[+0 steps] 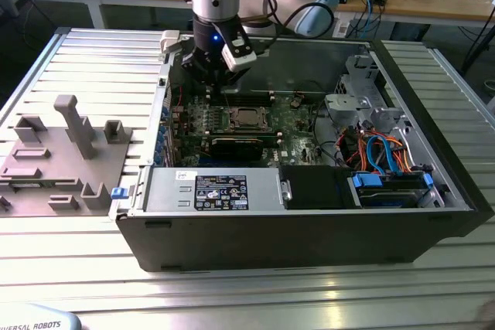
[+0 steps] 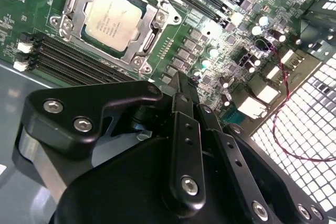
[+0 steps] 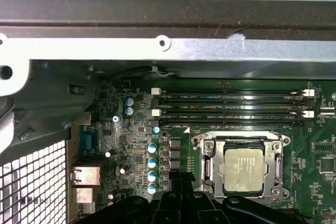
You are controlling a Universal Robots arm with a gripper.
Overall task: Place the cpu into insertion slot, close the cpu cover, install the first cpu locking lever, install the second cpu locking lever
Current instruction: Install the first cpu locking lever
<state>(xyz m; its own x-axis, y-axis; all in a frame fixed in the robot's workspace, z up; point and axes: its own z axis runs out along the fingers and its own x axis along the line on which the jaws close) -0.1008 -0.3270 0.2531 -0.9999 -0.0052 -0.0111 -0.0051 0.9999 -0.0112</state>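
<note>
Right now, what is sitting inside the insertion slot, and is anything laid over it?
The cpu lies in the insertion slot, its silver top showing through the window of the cpu cover, whose frame overlaps its edges. The socket's centre beneath it is hidden.

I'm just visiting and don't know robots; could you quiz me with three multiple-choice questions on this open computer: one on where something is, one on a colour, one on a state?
1. Where is the cpu?
A. On the grey holder outside the case
B. In the insertion slot
C. Held by the claw

2. What colour is the circuit board?
A. Green
B. Red
C. White

3. How is the cpu cover?
A. Lifted upright
B. Removed
C. Lying down around the cpu

Answers: 1 B, both wrist views show it seated in the socket. 2 A, green surrounds the socket. 3 C, the metal frame lies flat around the chip.
</note>
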